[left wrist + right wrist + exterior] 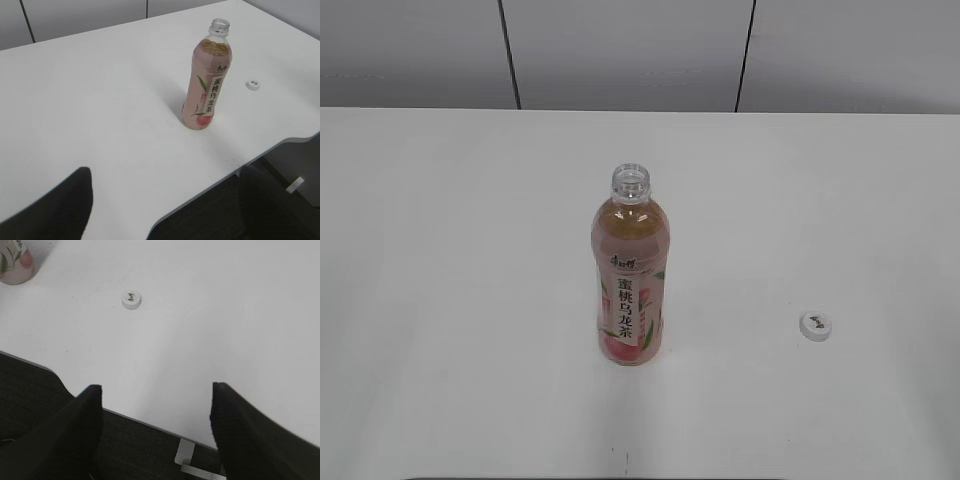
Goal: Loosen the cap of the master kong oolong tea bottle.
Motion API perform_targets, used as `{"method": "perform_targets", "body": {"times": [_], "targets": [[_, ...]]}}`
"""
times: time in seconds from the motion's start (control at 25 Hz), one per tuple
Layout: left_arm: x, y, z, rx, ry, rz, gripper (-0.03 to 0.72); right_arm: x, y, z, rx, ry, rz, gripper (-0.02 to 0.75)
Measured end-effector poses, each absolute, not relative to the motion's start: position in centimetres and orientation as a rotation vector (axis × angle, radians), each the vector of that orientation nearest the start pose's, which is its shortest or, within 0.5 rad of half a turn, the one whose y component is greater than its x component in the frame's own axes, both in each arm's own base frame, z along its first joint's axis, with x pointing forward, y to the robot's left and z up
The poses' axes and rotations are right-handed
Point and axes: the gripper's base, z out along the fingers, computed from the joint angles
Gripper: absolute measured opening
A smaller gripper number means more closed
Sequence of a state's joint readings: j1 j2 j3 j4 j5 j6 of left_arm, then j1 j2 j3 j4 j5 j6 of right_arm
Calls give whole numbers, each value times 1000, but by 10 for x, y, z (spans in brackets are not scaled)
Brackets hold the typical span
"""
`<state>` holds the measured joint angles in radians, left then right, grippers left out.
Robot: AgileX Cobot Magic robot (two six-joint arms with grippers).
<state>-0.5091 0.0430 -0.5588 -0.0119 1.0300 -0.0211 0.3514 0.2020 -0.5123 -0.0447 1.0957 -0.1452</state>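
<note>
The right gripper (157, 405) hangs back over the near edge of the worktop (440, 300). Its fingers are spread wide and hold nothing. Only a dark bit of the left gripper shows, but it stands open. The cap (816, 325) lies alone, closer to the right edge. The master kong oolong tea bottle (629, 280) stands upright in the middle, its mouth bare. The cap is already off, so the job looks done.

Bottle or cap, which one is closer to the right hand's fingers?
The cap, lying alone on the white table. It sits ahead of the open right hand, while the bottle stands farther off, uncapped.
</note>
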Motion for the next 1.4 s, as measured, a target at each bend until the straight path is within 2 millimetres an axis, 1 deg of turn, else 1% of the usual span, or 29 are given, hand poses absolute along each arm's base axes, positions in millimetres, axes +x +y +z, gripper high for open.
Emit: {"method": "perform_targets", "body": {"times": [0.56, 0.64, 0.76, 0.88, 1.0, 1.08, 1.2, 1.32, 1.4], "targets": [[-3, 1, 296, 465, 1957, -340, 539, 23, 5, 276, -560, 2198, 53, 512], [-3, 0, 296, 408, 1967, -303, 538, 23, 5, 276, -560, 2198, 53, 512], [-4, 0, 296, 279, 1978, -221, 538, 23, 5, 276, -560, 2198, 53, 512], [-9, 1, 296, 147, 1961, -138, 538, 23, 5, 276, -560, 2198, 53, 512], [-12, 0, 296, 65, 1948, -84, 529, 23, 4, 276, -548, 2200, 48, 512], [-12, 0, 296, 45, 1946, -70, 524, 23, 4, 276, -505, 2210, 28, 510], [-12, 0, 296, 43, 1946, -68, 522, 21, 0, 277, -384, 2215, -28, 511], [-12, 0, 296, 43, 1946, -68, 522, 10, -3, 278, -276, 2159, -76, 511], [-12, 0, 296, 43, 1946, -68, 522, 1, -4, 278, -245, 2105, -89, 511]]}}
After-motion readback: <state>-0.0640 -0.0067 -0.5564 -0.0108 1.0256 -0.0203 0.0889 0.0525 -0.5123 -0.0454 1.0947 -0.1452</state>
